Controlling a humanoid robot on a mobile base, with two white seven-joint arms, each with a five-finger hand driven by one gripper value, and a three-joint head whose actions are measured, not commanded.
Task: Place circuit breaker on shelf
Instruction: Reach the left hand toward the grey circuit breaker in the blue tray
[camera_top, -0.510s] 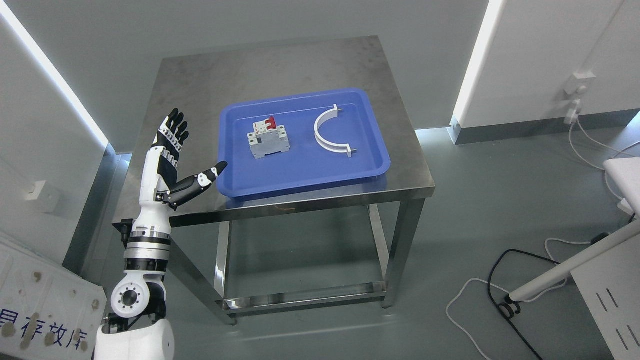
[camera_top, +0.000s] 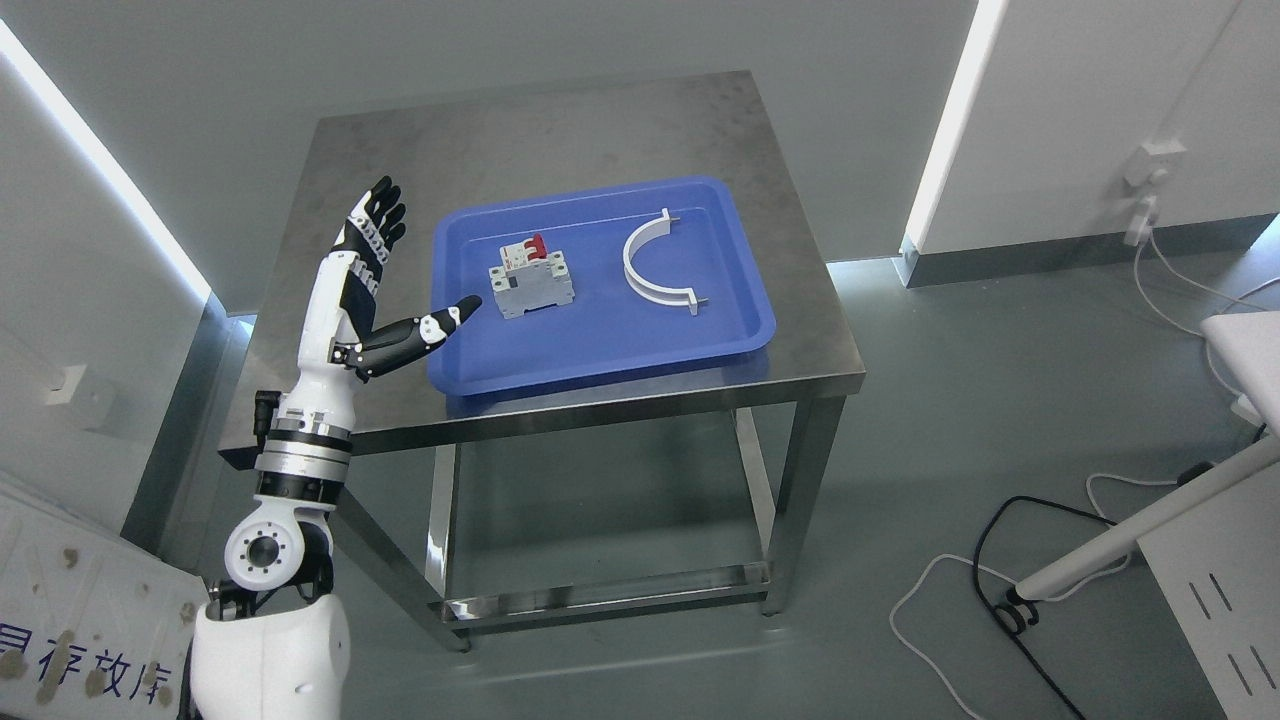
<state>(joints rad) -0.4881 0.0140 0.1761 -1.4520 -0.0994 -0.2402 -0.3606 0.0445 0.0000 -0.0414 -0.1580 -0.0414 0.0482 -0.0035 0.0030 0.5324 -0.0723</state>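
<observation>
While I watch through the head camera, my left hand (camera_top: 375, 285) stands raised over the left part of the square brushed-steel table (camera_top: 560, 120), its black-and-white fingers (camera_top: 376, 222) spread forward and somewhat upward and holding nothing. Its thumb (camera_top: 432, 323) sticks out sideways, the tip reaching over the left rim of the blue rectangular plastic tray (camera_top: 740, 330). I see the grey circuit breaker with the red switch levers (camera_top: 531, 278) lying inside that tray, in its left half toward the far side, just beyond the thumb tip and apart from it. I cannot tell how high the thumb sits above the tray floor. Right of the breaker, in the tray's right half, lies a white half-ring plastic clamp (camera_top: 650, 262), well clear of the breaker. On the floor to the tray's lower right, black and white cables (camera_top: 985, 560) trail past a white pole (camera_top: 1130, 530).
</observation>
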